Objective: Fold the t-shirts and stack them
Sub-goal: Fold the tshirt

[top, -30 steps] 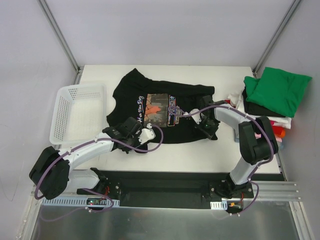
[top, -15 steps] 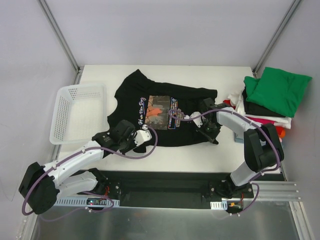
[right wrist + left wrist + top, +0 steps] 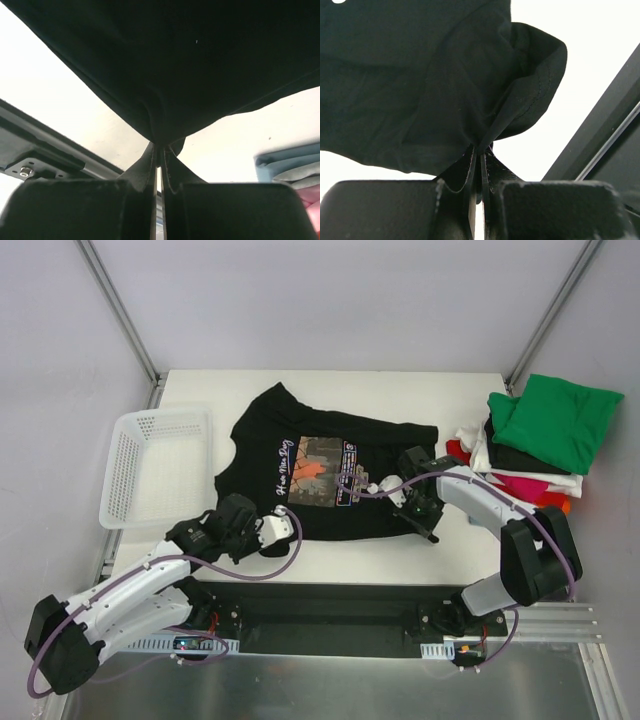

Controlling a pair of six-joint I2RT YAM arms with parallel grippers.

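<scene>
Black t-shirt (image 3: 318,468) (print up) gripped by left claw (image 3: 479,151), right claw (image 3: 159,148).

This is a robotics lab: a closed test cell, not a home or shop. In the overhead view a flat white tabletop (image 3: 450,400) fills the middle, boxed in by plain pale wall panels (image 3: 330,300). Bare metal struts (image 3: 115,305) slant down from the upper left and upper right corners. Along the bottom edge, a white-and-black jointed left robot arm (image 3: 140,575) and a matching right robot arm (image 3: 480,495) are bolted to a black base plate (image 3: 330,605). The plate sits on a slotted aluminium rail (image 3: 560,625), and loose purple cables (image 3: 296,540) loop off the arms. A white plastic mesh basket (image 3: 150,475) sits at left, and a pile of folded coloured cloth shirts (image 3: 550,425) at right.
</scene>
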